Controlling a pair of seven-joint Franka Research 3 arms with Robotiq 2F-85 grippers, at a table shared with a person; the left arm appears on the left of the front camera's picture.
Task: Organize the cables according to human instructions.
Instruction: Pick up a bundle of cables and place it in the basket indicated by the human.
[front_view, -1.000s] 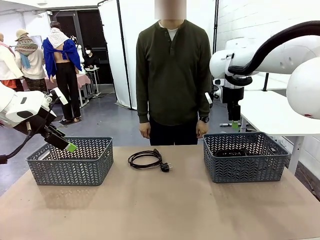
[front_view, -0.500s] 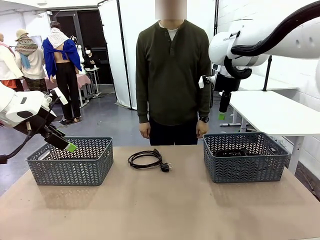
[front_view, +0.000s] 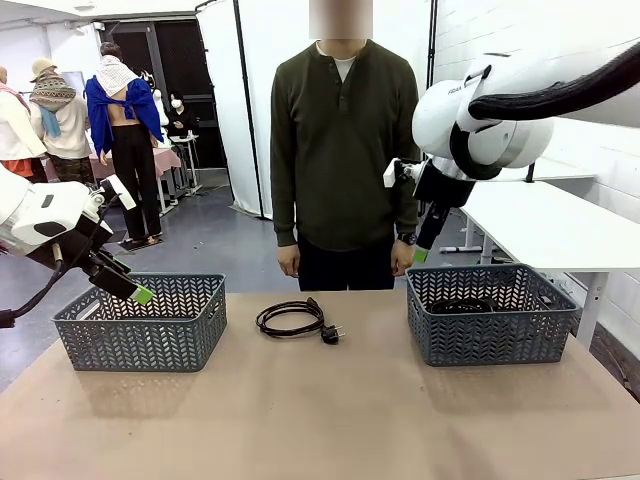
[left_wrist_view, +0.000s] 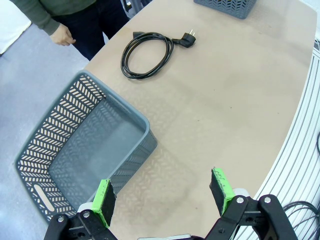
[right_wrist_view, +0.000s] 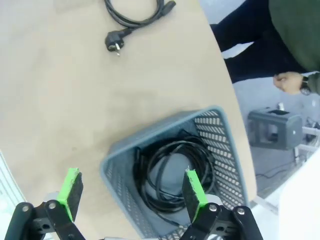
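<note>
Table front: bare tan table (front_view: 320, 420), wide free room for either arm to move.
Left gripper (left_wrist_view: 162, 194): fingers spread apart, holding nothing, hanging over the near rim of the left basket (front_view: 140, 325), likely parked out of the way.
Left basket inside: nothing lies in it, seen from the left wrist.
Loose cable (front_view: 292, 318): coiled at mid-table between the baskets, plug end toward the right, well apart from both rims, so easy to approach from above.
Right basket (front_view: 490, 312): holds coiled cables (right_wrist_view: 172, 172), probably sorted already.
Right gripper (front_view: 420, 255): fingers spread apart, nothing held, raised above the basket's far left corner.
Far edge: the human (front_view: 345, 150) stands with hands down, not pointing.
</note>
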